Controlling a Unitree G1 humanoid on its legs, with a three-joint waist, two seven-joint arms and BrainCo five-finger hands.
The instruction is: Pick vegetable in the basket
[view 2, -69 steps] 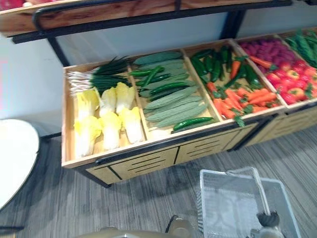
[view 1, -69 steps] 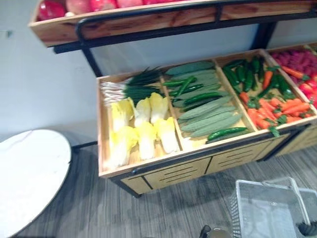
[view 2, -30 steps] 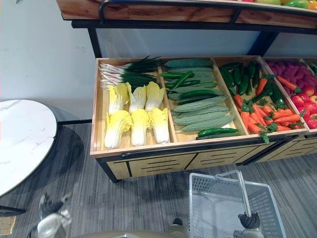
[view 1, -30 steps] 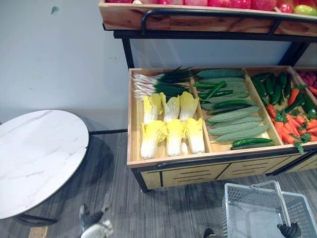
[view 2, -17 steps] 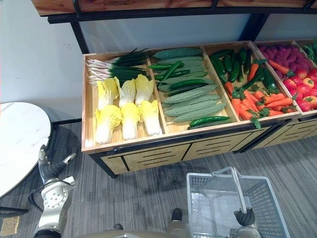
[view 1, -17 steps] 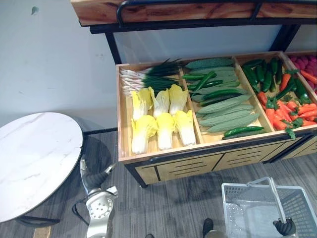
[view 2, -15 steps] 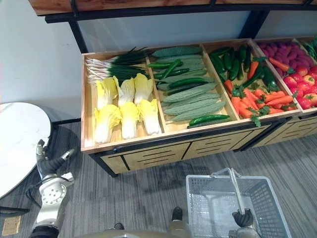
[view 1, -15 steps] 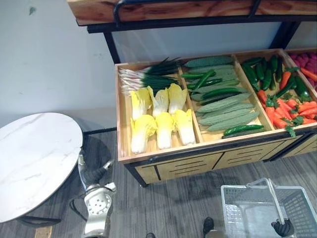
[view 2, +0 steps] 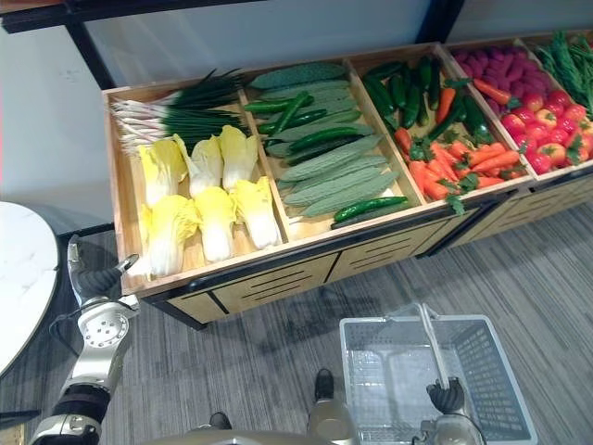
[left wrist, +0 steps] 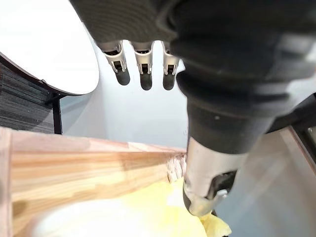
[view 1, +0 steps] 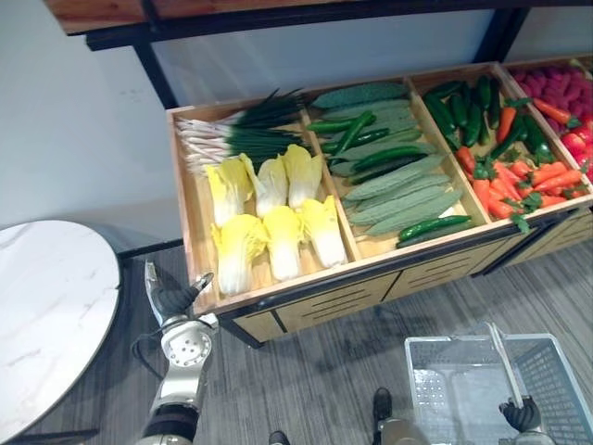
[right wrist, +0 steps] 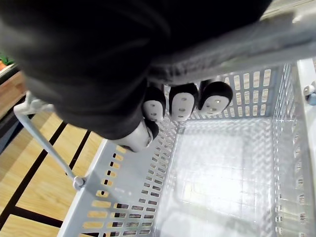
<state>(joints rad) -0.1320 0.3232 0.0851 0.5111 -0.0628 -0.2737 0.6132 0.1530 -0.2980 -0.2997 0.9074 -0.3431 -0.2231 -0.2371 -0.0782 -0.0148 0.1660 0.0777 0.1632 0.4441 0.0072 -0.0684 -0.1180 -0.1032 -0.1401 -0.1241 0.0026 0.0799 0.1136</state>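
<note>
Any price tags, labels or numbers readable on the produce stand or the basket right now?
None: no text can be read anywhere.
No print shows on the wooden stand, the round white table, the open left robot hand, or the grey basket whose handle the right robot hand grips.

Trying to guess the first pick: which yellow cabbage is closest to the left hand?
The front-row cabbage at the crate's left end; the open left hand sits just outside that corner, the other five lie farther.
</note>
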